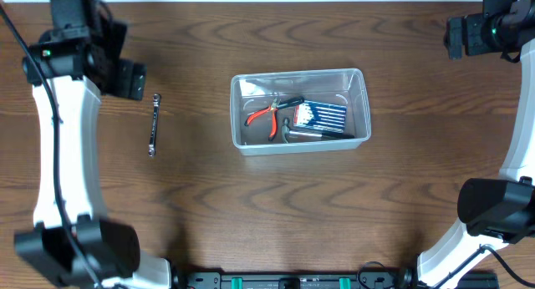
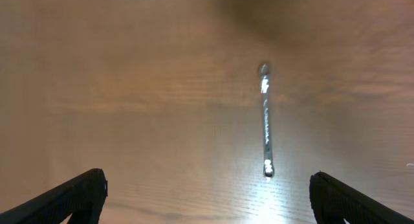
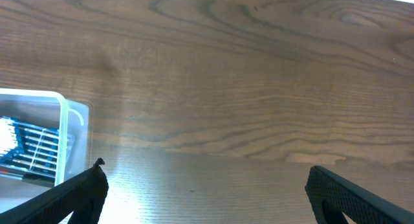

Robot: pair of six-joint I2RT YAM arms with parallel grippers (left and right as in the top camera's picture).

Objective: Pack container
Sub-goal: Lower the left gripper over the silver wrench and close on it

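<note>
Mid-table, the clear container [image 1: 301,73] holds red-handled pliers [image 1: 266,115] and a blue pack [image 1: 322,115]. Well to its left lies a slim wrench [image 1: 154,124]. Farther back, the left gripper [image 2: 207,198] is near the wrench, jaws wide. At far right, the right gripper [image 3: 204,198] also gapes, empty.

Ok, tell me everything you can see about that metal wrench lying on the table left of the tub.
The wrench is a slim, shiny metal bar with a small head at each end, too blurred to detail. It lies flat on the wooden table, apart from the container. Only the table touches it; the left gripper is open above it.
</note>
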